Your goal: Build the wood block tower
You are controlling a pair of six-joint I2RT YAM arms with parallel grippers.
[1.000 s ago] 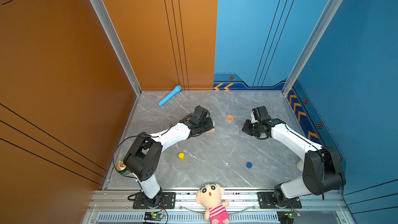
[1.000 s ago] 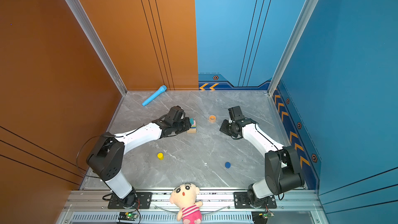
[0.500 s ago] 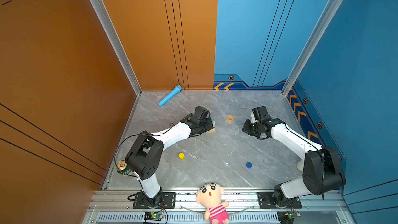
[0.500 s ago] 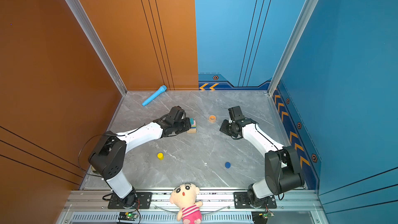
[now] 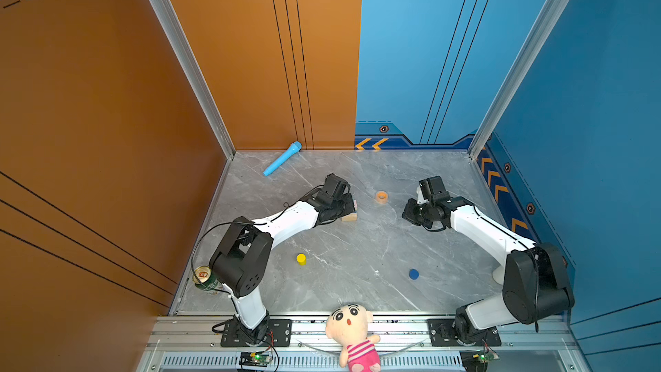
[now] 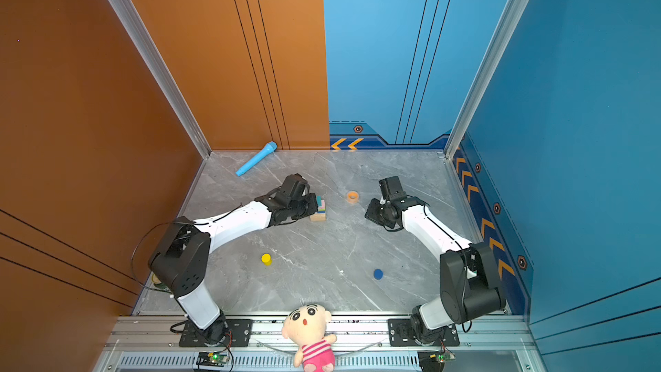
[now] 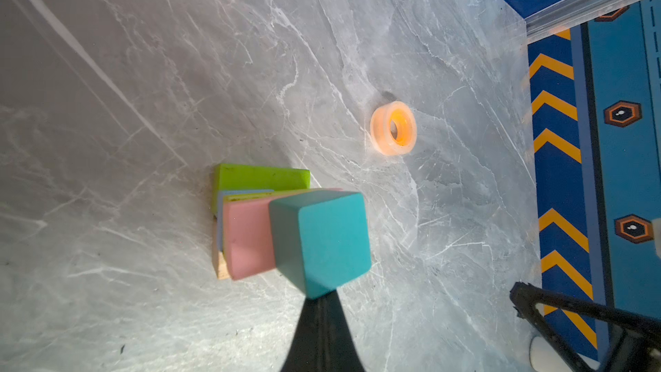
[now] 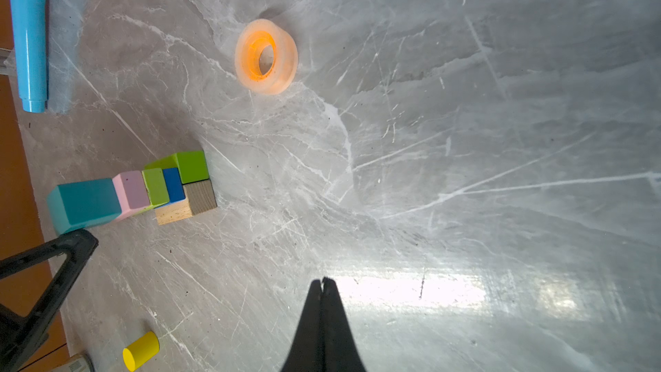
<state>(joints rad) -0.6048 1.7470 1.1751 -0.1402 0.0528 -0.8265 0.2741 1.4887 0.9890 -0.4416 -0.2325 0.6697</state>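
Topping the tower (image 8: 161, 191): teal cube (image 7: 322, 241), sitting on the pink brick (image 7: 246, 237)
Tower spot: mid-table, right by the left arm's wrist
Layers: tan brick (image 8: 175, 212) and lime brick (image 8: 191, 166) at the bottom, blue cube (image 8: 174, 184) above, then another lime one, then pink
Left gripper (image 7: 320, 298): pinched closed on nothing, tips right at a corner of the teal cube
Right gripper (image 8: 323, 280): closed, empty, over bare table (image 5: 357, 245), well apart from the tower
Loose bits: yellow cylinder (image 5: 301, 258) and blue cylinder (image 5: 414, 274) nearer the front; tape ring (image 8: 266, 57) between the grippers
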